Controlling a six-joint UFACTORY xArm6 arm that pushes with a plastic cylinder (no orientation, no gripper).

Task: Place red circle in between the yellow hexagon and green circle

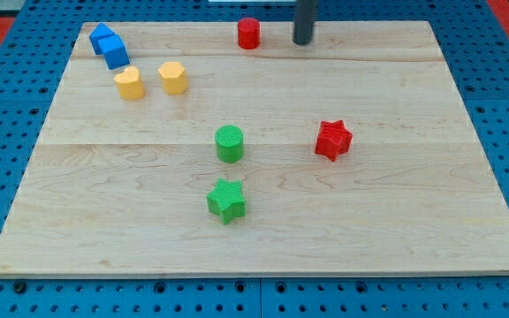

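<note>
my tip (pixel 302 41) beside the red circle (pixel 249 34) at the counter's (pixel 396 230) top edge
no claw shows here, so its state cannot be told. red circle sits just left of my tip, apart; yellow hexagon (pixel 173 78) and green circle (pixel 230 143) lie below.

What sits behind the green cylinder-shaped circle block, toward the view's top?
Behind the green circle is bare wooden board, then the red circle at the top edge, my tip to its right. Nothing there is covered.

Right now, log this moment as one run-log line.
my tip: right of red circle, apart | red circle: top edge | yellow hexagon: upper left | green circle: centre | placement: not done
</note>
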